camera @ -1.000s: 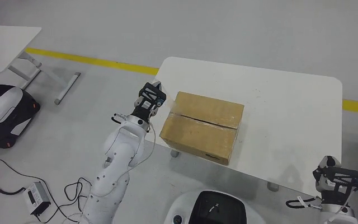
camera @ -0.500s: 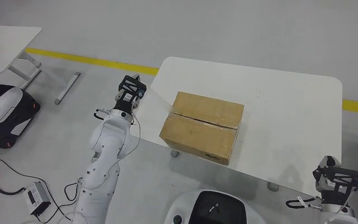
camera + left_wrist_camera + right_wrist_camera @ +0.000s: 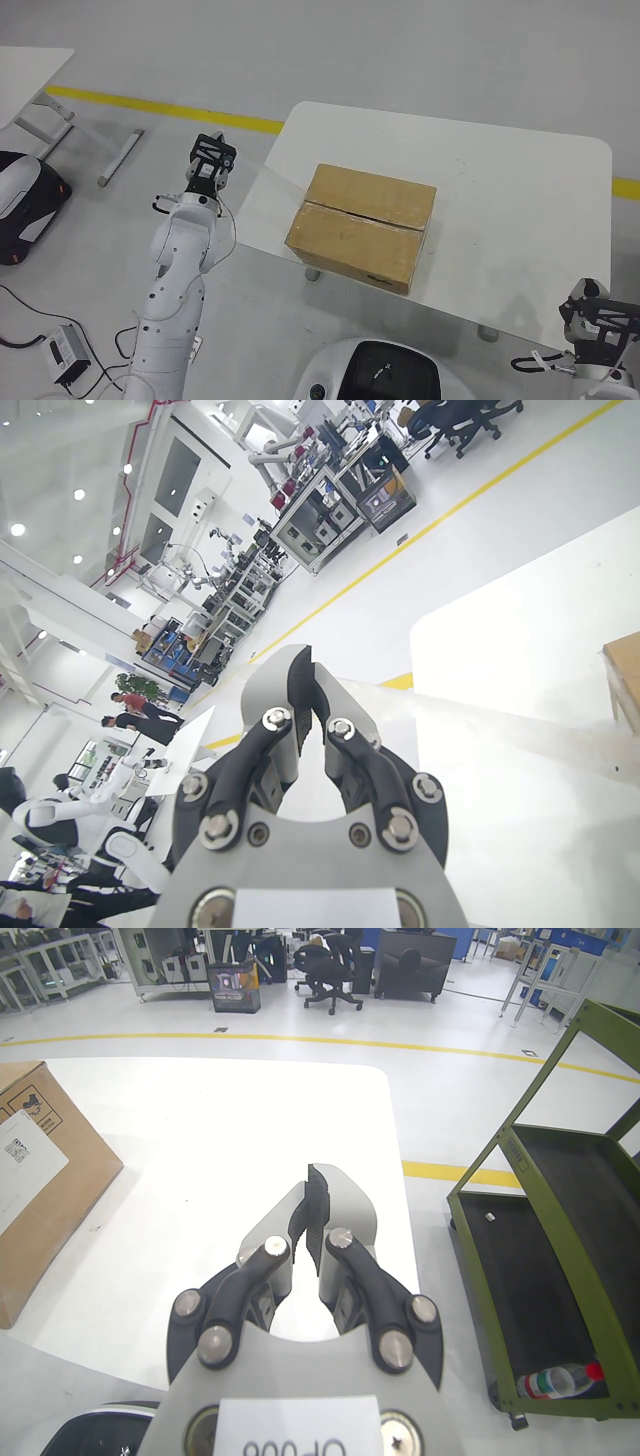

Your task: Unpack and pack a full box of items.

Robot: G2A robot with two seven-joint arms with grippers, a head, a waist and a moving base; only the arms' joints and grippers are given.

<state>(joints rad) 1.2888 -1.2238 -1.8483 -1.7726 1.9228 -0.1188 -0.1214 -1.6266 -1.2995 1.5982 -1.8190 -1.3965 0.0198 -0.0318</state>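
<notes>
A closed brown cardboard box [image 3: 362,225] sits on the white table [image 3: 520,190], with a seam across its top. My left gripper [image 3: 218,150] hangs past the table's left edge, well apart from the box. It is shut on a clear tape strip [image 3: 500,725] that stretches from the left gripper [image 3: 312,695] back to the seam at the box's left side. My right gripper [image 3: 600,310] is off the table's near right corner, shut with nothing in it. The right wrist view has that gripper [image 3: 312,1208] over the table, with the box [image 3: 40,1138] far to its side.
A green cart [image 3: 550,1228] stands beside the table on the right arm's side, with a plastic bottle [image 3: 557,1380] on its lower shelf. A second white table [image 3: 30,75] stands at the far left. The table around the box is bare.
My left gripper has drawn away from the box's left edge, out past the table's edge, pulling the tape strip out longer. The right arm has not moved.
</notes>
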